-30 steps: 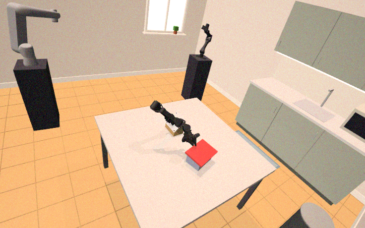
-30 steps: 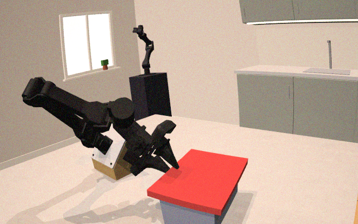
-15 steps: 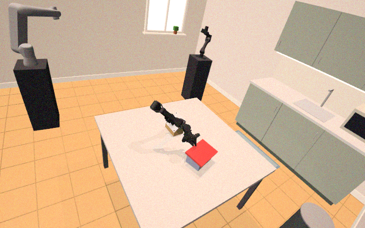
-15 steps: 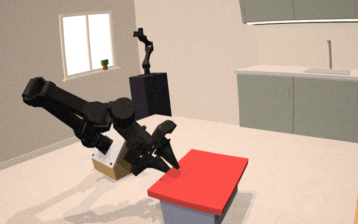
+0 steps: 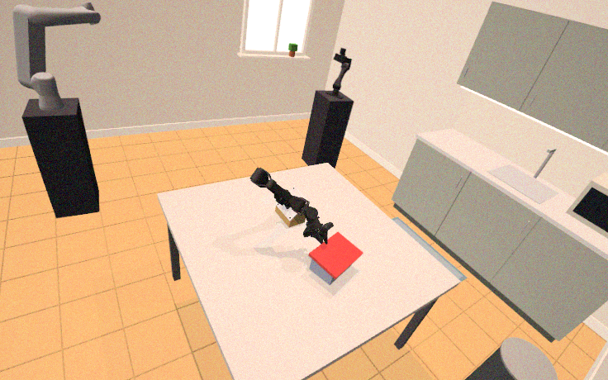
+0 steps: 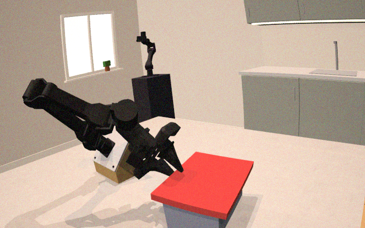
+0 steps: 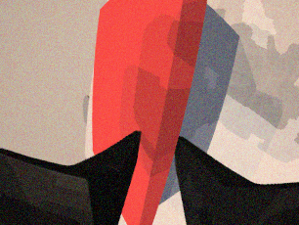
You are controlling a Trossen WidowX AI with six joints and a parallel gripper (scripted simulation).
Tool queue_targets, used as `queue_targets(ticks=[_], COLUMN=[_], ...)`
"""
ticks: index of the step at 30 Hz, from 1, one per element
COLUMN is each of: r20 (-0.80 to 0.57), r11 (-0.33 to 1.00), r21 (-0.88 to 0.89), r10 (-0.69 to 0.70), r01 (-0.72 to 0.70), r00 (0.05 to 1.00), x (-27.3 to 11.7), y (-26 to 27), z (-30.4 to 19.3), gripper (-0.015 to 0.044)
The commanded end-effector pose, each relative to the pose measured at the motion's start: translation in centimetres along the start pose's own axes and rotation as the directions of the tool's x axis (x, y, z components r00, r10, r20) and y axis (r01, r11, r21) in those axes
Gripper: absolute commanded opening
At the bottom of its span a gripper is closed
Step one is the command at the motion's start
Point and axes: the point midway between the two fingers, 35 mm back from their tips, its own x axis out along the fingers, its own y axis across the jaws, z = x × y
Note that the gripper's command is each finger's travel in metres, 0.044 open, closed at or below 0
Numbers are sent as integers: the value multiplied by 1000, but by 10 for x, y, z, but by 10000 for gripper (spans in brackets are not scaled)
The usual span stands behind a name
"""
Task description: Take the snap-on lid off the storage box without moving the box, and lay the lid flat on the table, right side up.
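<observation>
On the pale table [image 5: 250, 304] [image 6: 301, 172], toward the near side in the exterior view: blue-grey storage box [image 5: 320, 269] [image 6: 188, 214] [image 7: 215, 73], upright, with the red snap-on lid [image 5: 337, 255] [image 6: 210, 182] [image 7: 122, 64] over its top, right side up. Lid overhangs the box walls.

Gripper [image 5: 326, 241] [image 6: 178, 173] [image 7: 157, 139]: closed onto the overhanging edge of the lid, fingers parted by the lid's thickness only. Wrist view: one finger lies over the top face, the other on the side toward the box; the rim runs between them. Arm [image 5: 287, 197] [image 6: 129, 115] reaches in from its mount, a wooden block with a white plate [image 5: 291, 220] [image 6: 107, 174], standing on the same table.

Progress, judged from the views: approach done, grip on the lid obtained. Whether the snap has let go cannot be told; no plain gap shows between lid and box. Box stands on the table.

Outstanding: free the lid, carry it clear of the box, lower it flat onto the table with the same face up, release, withdraw. Likely risk: the hold is at one edge, so a stiff snap could drag or tip the box, or the lid could pivot in the fingers once free.
</observation>
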Motion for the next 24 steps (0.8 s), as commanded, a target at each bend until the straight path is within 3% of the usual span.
queue_targets(ticks=[1, 24], r20=[0, -2], r11=[1000, 1000], r21=[-1, -2], r10=[1, 7], r01=[-1, -7], r00=[1000, 1000], x=[1, -11], y=[1, 15], z=[0, 0], gripper=[0, 0])
